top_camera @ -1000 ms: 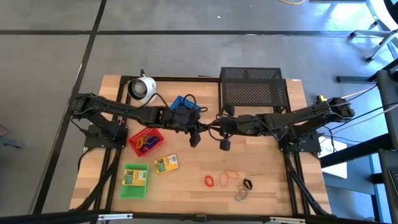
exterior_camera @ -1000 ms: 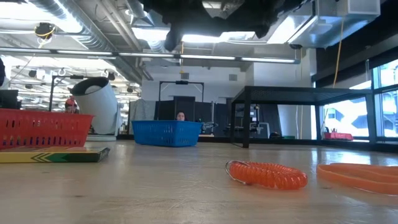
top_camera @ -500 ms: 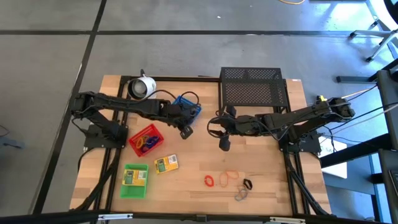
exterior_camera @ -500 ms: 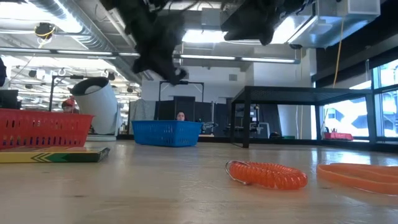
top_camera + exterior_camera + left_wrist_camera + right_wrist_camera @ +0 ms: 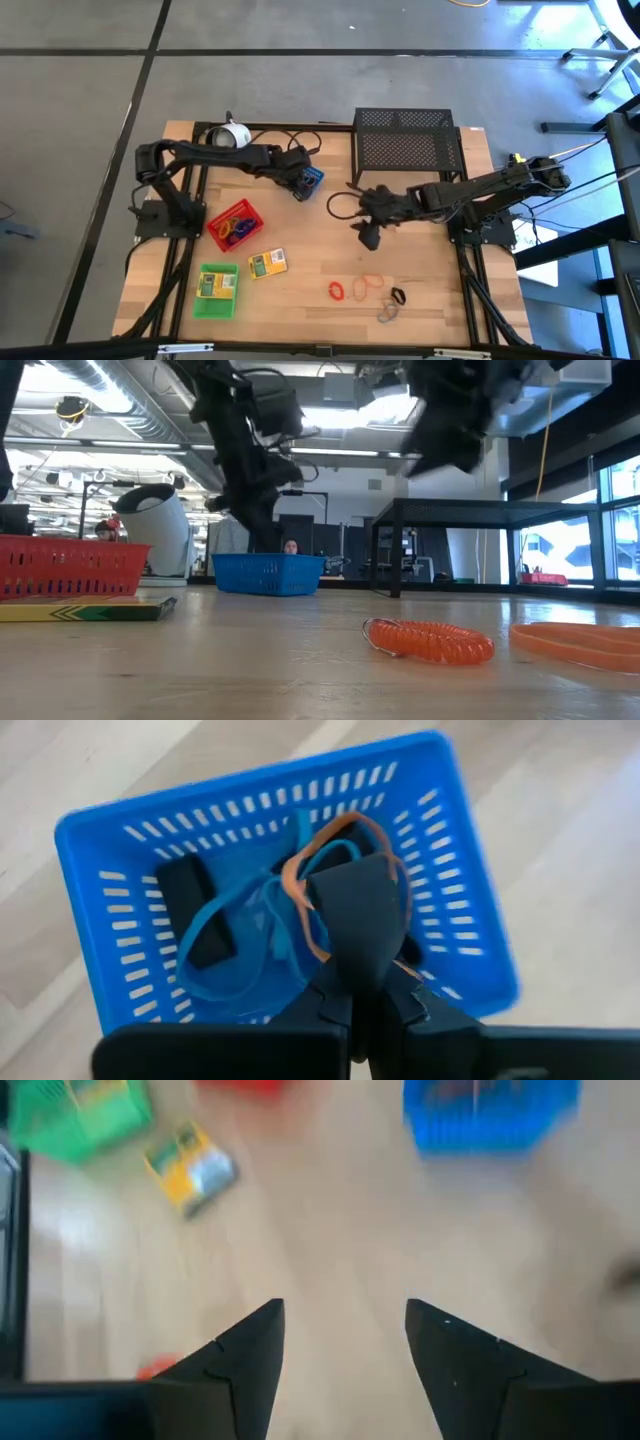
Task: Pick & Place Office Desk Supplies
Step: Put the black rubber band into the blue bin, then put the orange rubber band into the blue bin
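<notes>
My left gripper (image 5: 350, 870) is shut and points steeply down over the blue tray (image 5: 130, 850), also seen as the blue tray (image 5: 308, 176) at the table's far middle. An orange loop (image 5: 298, 910) curves around its fingertips. Blue loops (image 5: 215, 965) and a black piece (image 5: 195, 910) lie in the tray. My right gripper (image 5: 345, 1310) is open over bare wood near the table's middle, in the high view my right gripper (image 5: 370, 237). Several loops (image 5: 336, 291) lie near the front edge. A yellow-green box (image 5: 267, 263) lies beside the red tray (image 5: 235, 225) and the green tray (image 5: 217, 290). My left gripper is shut on the orange loop (image 5: 345, 820), which shows on both sides of the fingertips. The fingers come from above, slanting down, and cover the place of contact. The loop hangs around the fingertips over the inside of the blue tray; whether it touches the tray I cannot tell.
A white round object (image 5: 228, 140) stands at the far left, close to my left arm. A large black wire-mesh rack (image 5: 408, 140) stands at the far edge, right of the blue tray. Bare wood lies between the trays and the loops.
My left gripper has gone from the table's middle toward the far edge and a little left, tipping downward and sinking until it stands over the blue tray. My right gripper has stayed near the middle, rolled and tipped downward.
</notes>
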`<state>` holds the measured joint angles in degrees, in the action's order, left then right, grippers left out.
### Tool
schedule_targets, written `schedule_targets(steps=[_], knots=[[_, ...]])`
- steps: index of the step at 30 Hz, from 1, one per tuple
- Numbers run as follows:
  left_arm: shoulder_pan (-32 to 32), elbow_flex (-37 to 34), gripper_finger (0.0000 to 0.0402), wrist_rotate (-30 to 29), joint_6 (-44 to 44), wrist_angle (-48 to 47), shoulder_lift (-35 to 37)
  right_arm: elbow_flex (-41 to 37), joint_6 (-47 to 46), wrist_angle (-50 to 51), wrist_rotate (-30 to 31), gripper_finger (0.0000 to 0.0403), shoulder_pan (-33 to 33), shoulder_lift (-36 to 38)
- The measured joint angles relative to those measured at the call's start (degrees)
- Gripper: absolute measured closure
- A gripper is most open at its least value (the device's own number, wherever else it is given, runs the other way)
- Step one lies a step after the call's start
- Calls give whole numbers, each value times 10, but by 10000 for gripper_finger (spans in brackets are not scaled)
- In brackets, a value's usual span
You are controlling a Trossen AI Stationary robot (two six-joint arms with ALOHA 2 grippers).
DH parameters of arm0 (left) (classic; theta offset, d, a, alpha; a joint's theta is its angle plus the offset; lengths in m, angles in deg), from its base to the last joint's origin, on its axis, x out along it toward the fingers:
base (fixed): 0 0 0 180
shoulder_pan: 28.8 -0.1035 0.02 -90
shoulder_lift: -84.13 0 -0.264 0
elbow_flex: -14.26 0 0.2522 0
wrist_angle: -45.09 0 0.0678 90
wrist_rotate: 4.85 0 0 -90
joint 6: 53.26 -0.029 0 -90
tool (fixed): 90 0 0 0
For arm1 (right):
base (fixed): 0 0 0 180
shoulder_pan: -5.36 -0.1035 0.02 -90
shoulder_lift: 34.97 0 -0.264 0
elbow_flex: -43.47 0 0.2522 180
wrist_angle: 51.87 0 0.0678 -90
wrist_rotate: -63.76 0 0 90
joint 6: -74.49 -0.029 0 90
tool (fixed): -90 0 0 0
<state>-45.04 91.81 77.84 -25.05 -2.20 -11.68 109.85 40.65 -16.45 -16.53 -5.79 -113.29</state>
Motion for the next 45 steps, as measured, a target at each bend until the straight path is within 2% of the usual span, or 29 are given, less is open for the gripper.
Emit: schedule_targets(steps=[2, 6, 14, 19, 27, 38, 45], knots=[[-4, 0, 398, -1, 0, -1, -5, 0, -67, 51, -28, 190, -4, 0], [-5, 0, 393, -21, -14, -1, -6, 0, -155, 117, -32, 196, -29, 0], [-6, 0, 344, -33, -49, -1, -6, 0, -242, 126, -38, 214, -96, 0], [-6, 0, 303, -32, -50, -1, -5, 0, -282, 126, -76, 217, -130, 0], [-8, 0, 256, -33, -50, -6, 15, 0, -357, 126, -77, 217, -166, 0], [-7, 0, 232, -21, -55, -15, 38, 0, -434, 123, -79, 218, -220, -47], [-7, 0, 228, -20, -58, -22, 67, 0, -421, 51, -78, 218, -232, -94]])
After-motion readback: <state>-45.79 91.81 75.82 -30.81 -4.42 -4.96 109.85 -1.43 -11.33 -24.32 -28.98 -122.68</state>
